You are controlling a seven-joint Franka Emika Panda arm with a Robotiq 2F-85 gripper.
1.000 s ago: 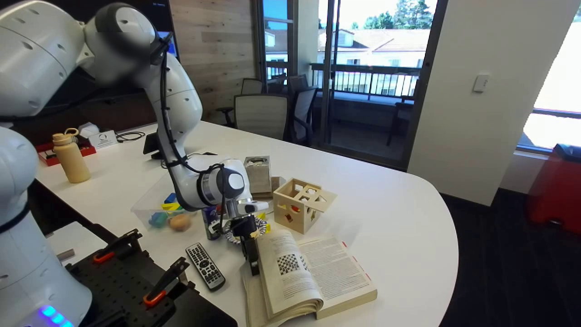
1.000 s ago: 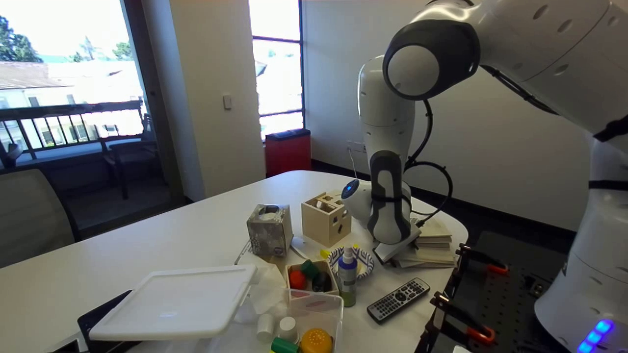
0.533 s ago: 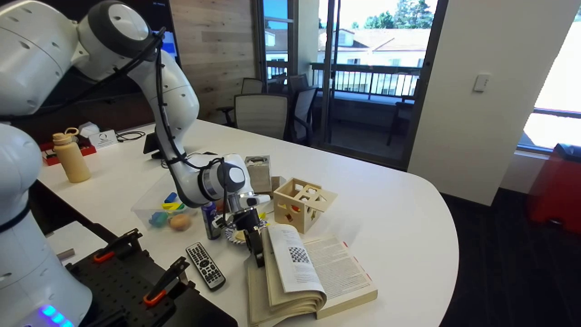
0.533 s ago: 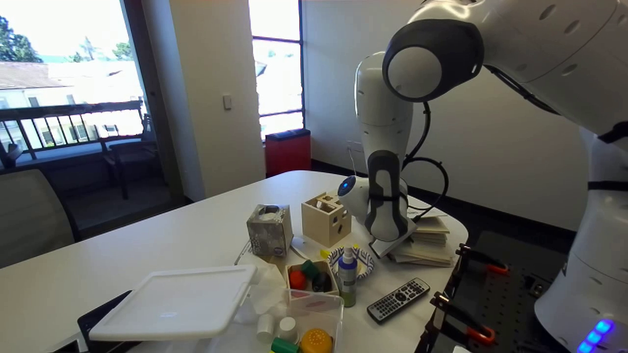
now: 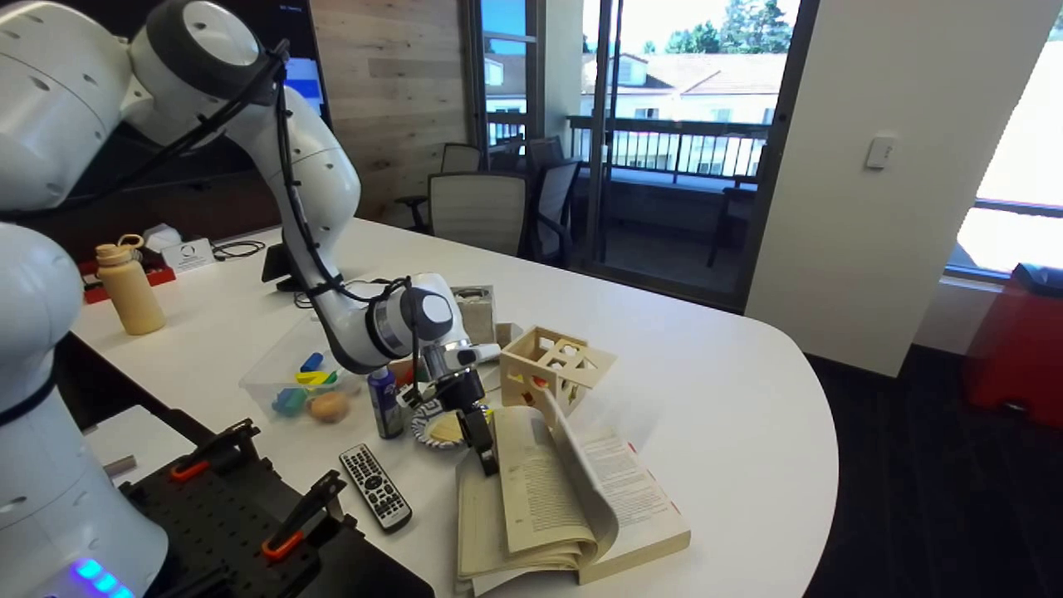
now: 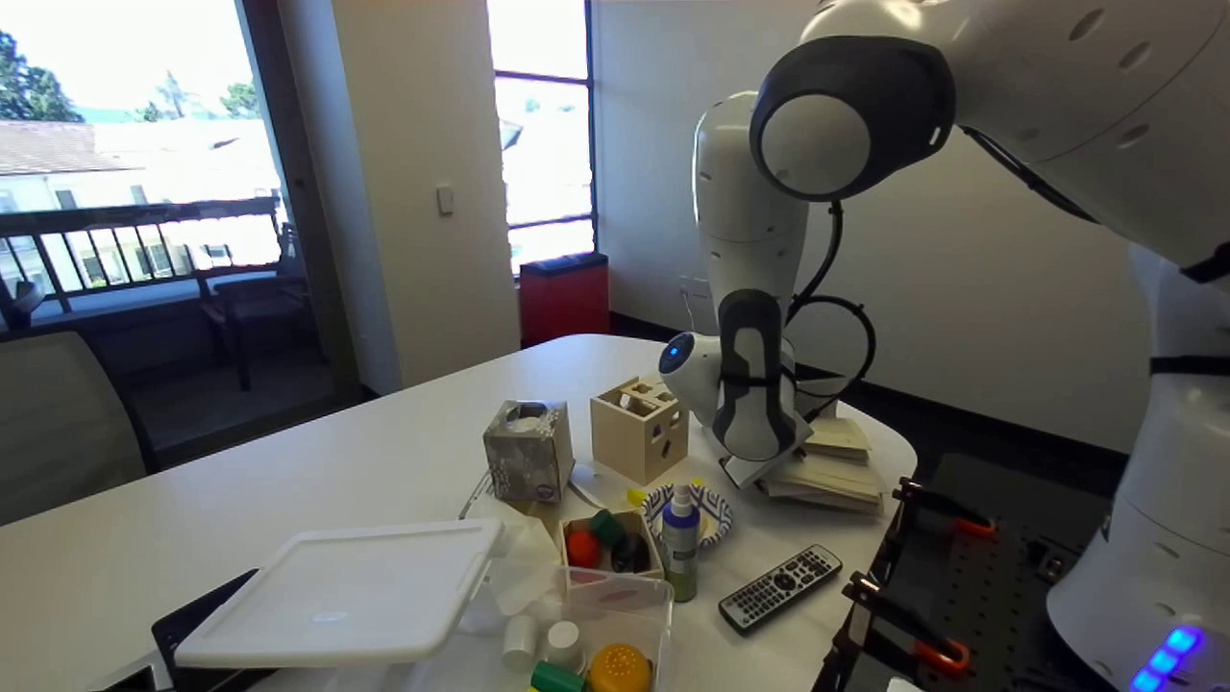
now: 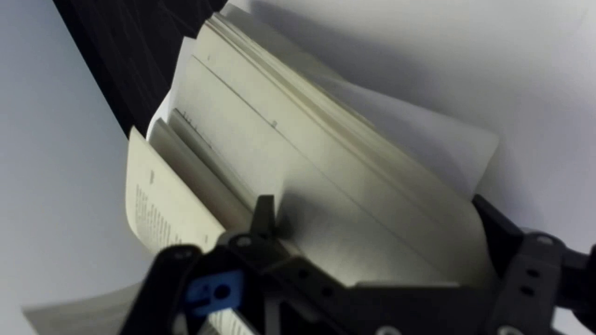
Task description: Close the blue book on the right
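Note:
The blue book lies open on the table, its cream printed pages point(image 5: 540, 490) showing in an exterior view; its blue cover is out of sight. A few left-side pages stand nearly upright, curving toward the thick right-hand stack point(image 5: 656, 523). Loose page bundles fan out on the left. It also shows in an exterior view point(image 6: 826, 476), partly behind the arm, and in the wrist view point(image 7: 279, 130). My gripper point(image 5: 482, 448) is at the book's left edge, touching or just over the left pages. In the wrist view my gripper point(image 7: 375, 207) has its fingers wide apart, with pages between and below them.
A black remote point(image 5: 375, 487) lies left of the book. A wooden shape box point(image 5: 540, 378), a tissue box point(image 6: 528, 452), a patterned bowl point(image 5: 438, 428) and a spray bottle point(image 5: 386, 403) stand behind. A clear bin point(image 6: 615, 596) holds toys. Clamps point(image 5: 303, 519) sit near the base.
My gripper has moved right and slightly back along the book's left side. The page with the chessboard figure has lifted and swung right; another text page now shows beneath it.

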